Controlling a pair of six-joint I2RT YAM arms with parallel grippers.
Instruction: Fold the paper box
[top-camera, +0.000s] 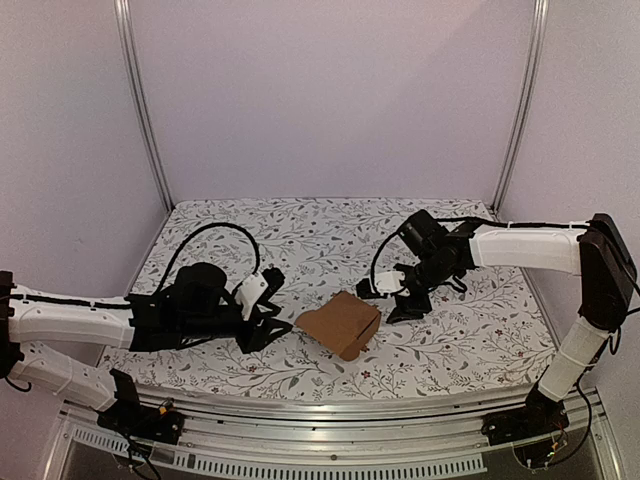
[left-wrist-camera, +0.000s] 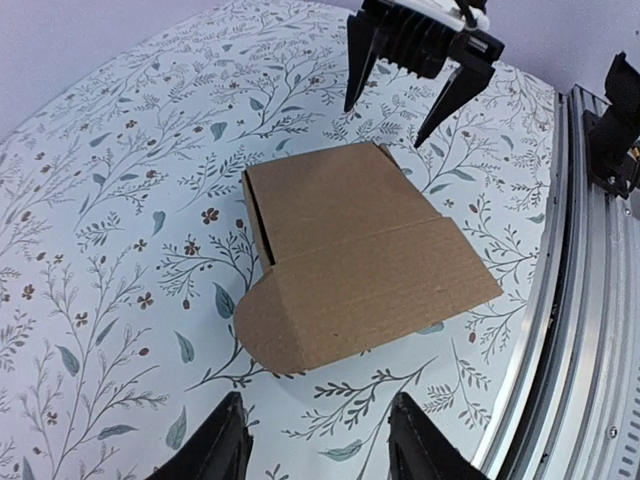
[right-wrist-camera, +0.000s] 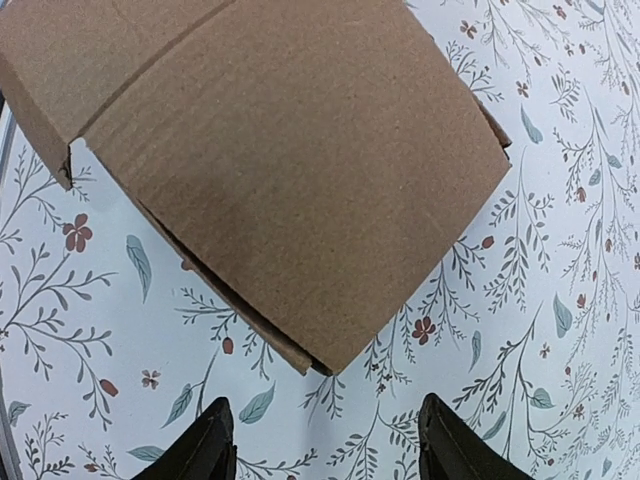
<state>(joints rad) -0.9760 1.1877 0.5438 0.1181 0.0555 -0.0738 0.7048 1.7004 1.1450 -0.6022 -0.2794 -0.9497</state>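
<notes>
Cardboard, plain brown and unmarked, made up the paper box (top-camera: 340, 325), which lay partly folded on the table (top-camera: 300, 230) close to the middle of the near edge, between the two grippers. Its long axis ran diagonally to that edge. The raised, squarish body sat at the end towards the right edge. From it a broad flat panel sloped down to the surface towards the left edge, one of its outer corners rounded and the other square. In the left wrist view the paper box (left-wrist-camera: 350, 260) showed a straight crease where the body met that panel, and a dark slit down one side wall. In the right wrist view the paper box (right-wrist-camera: 290, 150) showed a fine corrugated grain and a thin gap under the top sheet along its lower edge.

The left gripper (top-camera: 265, 315) stood near the flap end with its black fingers part open and nothing between them; the same left gripper (left-wrist-camera: 320, 450) was clear of the cardboard. The right gripper (top-camera: 405, 305) was near the body end, also part open and empty, its tapered dark fingers (left-wrist-camera: 357, 70) pointing down at the table. The table had a matt white covering printed with grey leafy sprigs and small reddish flowers.
</notes>
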